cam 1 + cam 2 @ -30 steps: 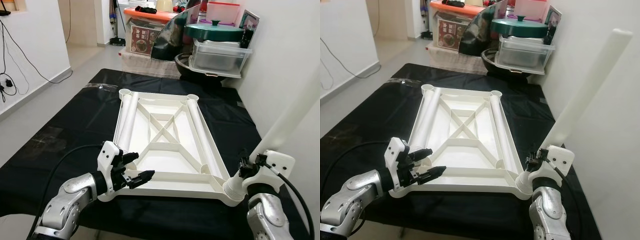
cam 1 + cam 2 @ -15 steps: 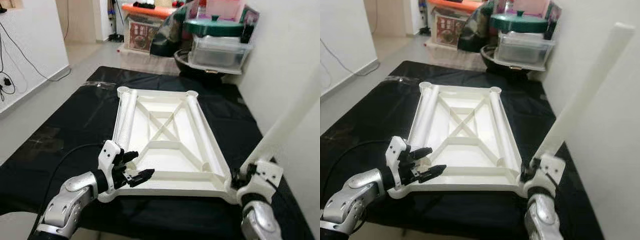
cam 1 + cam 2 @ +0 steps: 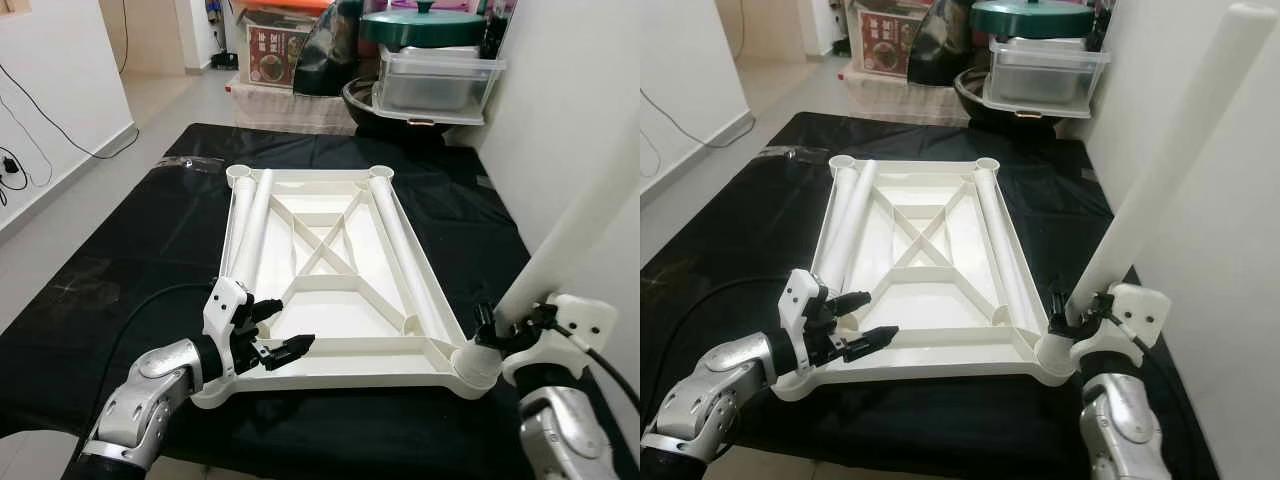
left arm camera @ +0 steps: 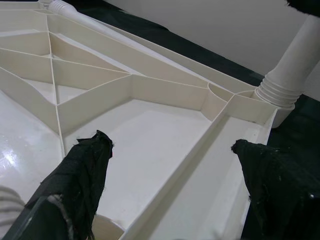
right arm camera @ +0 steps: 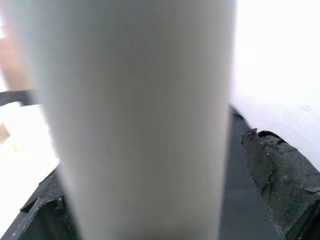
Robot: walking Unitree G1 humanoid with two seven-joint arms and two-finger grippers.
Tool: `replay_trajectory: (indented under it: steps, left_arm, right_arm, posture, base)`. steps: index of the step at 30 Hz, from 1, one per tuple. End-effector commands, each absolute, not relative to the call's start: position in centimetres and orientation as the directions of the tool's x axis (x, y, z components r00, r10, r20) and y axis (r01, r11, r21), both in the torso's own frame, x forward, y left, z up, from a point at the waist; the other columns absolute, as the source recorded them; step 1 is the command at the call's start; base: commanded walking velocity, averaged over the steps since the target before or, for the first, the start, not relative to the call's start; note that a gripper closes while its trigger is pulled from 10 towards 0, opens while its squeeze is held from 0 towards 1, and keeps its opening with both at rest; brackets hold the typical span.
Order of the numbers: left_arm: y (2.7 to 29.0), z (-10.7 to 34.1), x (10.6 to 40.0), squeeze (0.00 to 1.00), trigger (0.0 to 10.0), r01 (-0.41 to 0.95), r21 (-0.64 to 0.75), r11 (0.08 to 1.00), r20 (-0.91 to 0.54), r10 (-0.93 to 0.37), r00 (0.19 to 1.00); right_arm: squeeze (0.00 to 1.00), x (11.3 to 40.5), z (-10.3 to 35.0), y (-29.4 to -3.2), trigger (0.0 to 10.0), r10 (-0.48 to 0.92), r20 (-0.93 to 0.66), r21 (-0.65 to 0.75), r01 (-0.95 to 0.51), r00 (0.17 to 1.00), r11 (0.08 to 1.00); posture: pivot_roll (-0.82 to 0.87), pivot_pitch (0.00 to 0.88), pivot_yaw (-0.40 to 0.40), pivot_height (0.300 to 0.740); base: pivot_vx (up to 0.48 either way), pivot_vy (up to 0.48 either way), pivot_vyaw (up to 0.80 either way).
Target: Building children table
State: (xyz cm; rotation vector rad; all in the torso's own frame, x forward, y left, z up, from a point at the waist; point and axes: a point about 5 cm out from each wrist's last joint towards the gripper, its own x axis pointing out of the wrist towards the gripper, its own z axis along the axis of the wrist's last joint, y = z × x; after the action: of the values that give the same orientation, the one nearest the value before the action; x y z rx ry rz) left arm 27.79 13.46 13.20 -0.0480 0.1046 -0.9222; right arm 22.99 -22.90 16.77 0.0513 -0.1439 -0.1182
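A white tabletop (image 3: pixel 340 377) lies upside down on a black-covered surface. Three white legs rest inside it, two along the left rim (image 3: pixel 250 235) and one along the right rim (image 3: pixel 405 255). A fourth leg (image 3: pixel 1170 170) stands tilted with its ribbed foot in the near right corner socket (image 3: pixel 475 365). My right gripper (image 3: pixel 508 330) is open around it just above the socket; in the right wrist view the leg (image 5: pixel 140 115) sits between the fingers (image 5: pixel 282 185). At the near left corner my left gripper (image 3: pixel 285 328) is open over the near rim (image 4: pixel 200 165).
A white wall (image 3: pixel 570 110) runs close along the right side, next to the standing leg. Beyond the far end stand stacked storage boxes (image 3: pixel 435 85), a green-lidded pot (image 3: pixel 420 25) and a dark bowl. Bare floor (image 3: pixel 60 190) and wall cables lie to the left.
The whole picture has shifted with my head. Against the tabletop, the left gripper stays open at the near left corner and the right one stays around the standing leg.
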Motion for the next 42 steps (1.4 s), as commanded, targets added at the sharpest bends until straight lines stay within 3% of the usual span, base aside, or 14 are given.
replay_trajectory:
  steps: [1, 4, 5, 6, 10, 15, 20, 21, 23, 24, 25, 27, 38, 42]
  left_arm:
    - [13.1, 13.0, 27.8, 0.00, 10.0, 0.802, -0.085, 0.592, -0.071, -0.806, 0.587]
    - [13.1, 13.0, 27.8, 0.00, 10.0, 0.803, -0.086, 0.590, -0.071, -0.807, 0.586]
    - [13.0, 13.0, 27.8, 0.00, 10.0, 0.804, -0.087, 0.588, -0.070, -0.809, 0.584]
    - [13.0, 12.9, 27.8, 0.00, 10.0, 0.805, -0.087, 0.587, -0.069, -0.809, 0.583]
    - [12.9, 12.9, 27.8, 0.00, 10.0, 0.806, -0.087, 0.586, -0.066, -0.811, 0.582]
    - [12.7, 12.9, 27.9, 0.00, 10.0, 0.811, -0.090, 0.579, -0.062, -0.816, 0.575]
    - [12.4, 12.9, 27.9, 0.00, 10.0, 0.814, -0.091, 0.574, -0.058, -0.819, 0.571]
    - [12.4, 12.9, 27.9, 0.00, 10.0, 0.814, -0.090, 0.574, -0.056, -0.819, 0.571]
    - [12.3, 12.9, 28.0, 0.00, 10.0, 0.814, -0.089, 0.574, -0.055, -0.819, 0.572]
    - [12.4, 13.0, 28.0, 0.00, 10.0, 0.813, -0.087, 0.576, -0.054, -0.818, 0.573]
    - [12.4, 13.0, 28.0, 0.00, 10.0, 0.813, -0.087, 0.576, -0.054, -0.818, 0.573]
    - [12.4, 13.0, 28.1, 0.00, 10.0, 0.810, -0.082, 0.580, -0.053, -0.815, 0.578]
    - [12.3, 13.0, 28.0, 0.00, 10.0, 0.813, -0.082, 0.577, -0.047, -0.817, 0.575]
    - [12.2, 12.9, 28.1, 0.00, 10.0, 0.813, -0.080, 0.576, -0.048, -0.817, 0.574]
  right_arm:
    - [1.00, 23.0, 17.7, -24.0, 10.0, -0.058, 0.153, 0.020, 0.055, 0.987, 0.998]
    - [0.94, 23.2, 17.9, -24.7, 10.0, -0.032, 0.149, -0.001, 0.032, 0.988, 0.999]
    - [0.59, 23.3, 18.2, -25.4, 10.0, -0.001, 0.146, -0.024, 0.005, 0.989, 1.000]
    - [0.00, 23.5, 18.5, -26.2, 10.0, 0.034, 0.141, -0.040, -0.029, 0.989, 0.999]
    - [0.00, 23.6, 18.8, -27.5, 10.0, 0.105, 0.118, -0.066, -0.098, 0.987, 0.993]
    - [0.00, 23.5, 18.4, -29.9, 10.0, 0.310, 0.003, -0.021, -0.310, 0.951, 0.950]
    - [0.00, 24.4, 18.5, -31.3, 10.0, 0.379, -0.023, -0.019, -0.379, 0.925, 0.925]
    - [0.00, 24.9, 18.5, -31.6, 8.5, 0.399, -0.030, -0.016, -0.399, 0.917, 0.917]
    - [0.00, 25.2, 18.6, -31.8, 8.1, 0.412, -0.036, -0.015, -0.412, 0.911, 0.911]
    - [0.00, 25.8, 18.6, -32.2, 4.0, 0.425, -0.038, -0.013, -0.425, 0.905, 0.905]
    - [0.00, 25.8, 18.6, -32.2, 4.0, 0.425, -0.038, -0.013, -0.425, 0.905, 0.905]
    - [0.00, 26.6, 18.8, -32.4, 0.0, 0.448, -0.035, -0.026, -0.449, 0.894, 0.893]
    - [0.00, 26.8, 17.7, -31.9, 0.0, 0.516, -0.041, 0.006, -0.516, 0.855, 0.856]
    - [0.00, 27.4, 16.6, -31.9, 0.0, 0.385, -0.034, 0.039, -0.384, 0.922, 0.923]
  posture:
    - [0.08, 0.000, -0.074, 0.740]
    - [0.09, 0.000, -0.075, 0.740]
    - [0.08, 0.000, -0.076, 0.740]
    - [0.09, 0.000, -0.080, 0.740]
    - [0.09, 0.000, -0.081, 0.740]
    - [0.09, 0.000, -0.084, 0.740]
    - [0.10, 0.000, -0.087, 0.740]
    - [0.11, 0.000, -0.090, 0.740]
    - [0.11, 0.000, -0.090, 0.740]
    - [0.11, 0.000, -0.098, 0.740]
    - [0.11, 0.000, -0.098, 0.740]
    - [0.12, 0.000, -0.103, 0.740]
    - [0.13, 0.000, -0.107, 0.740]
    - [0.13, 0.000, -0.107, 0.740]
  base:
    - [0.000, 0.000, 0.00]
    - [0.000, 0.000, 0.00]
    - [0.000, 0.000, 0.00]
    - [0.000, 0.000, 0.00]
    - [0.000, 0.000, 0.00]
    - [0.000, 0.000, 0.00]
    - [0.000, 0.000, 0.00]
    - [0.000, 0.000, 0.00]
    - [0.000, 0.000, 0.00]
    - [0.000, 0.000, 0.00]
    - [0.000, 0.000, 0.00]
    - [0.000, 0.000, 0.00]
    - [0.000, 0.000, 0.00]
    - [0.000, 0.000, 0.00]
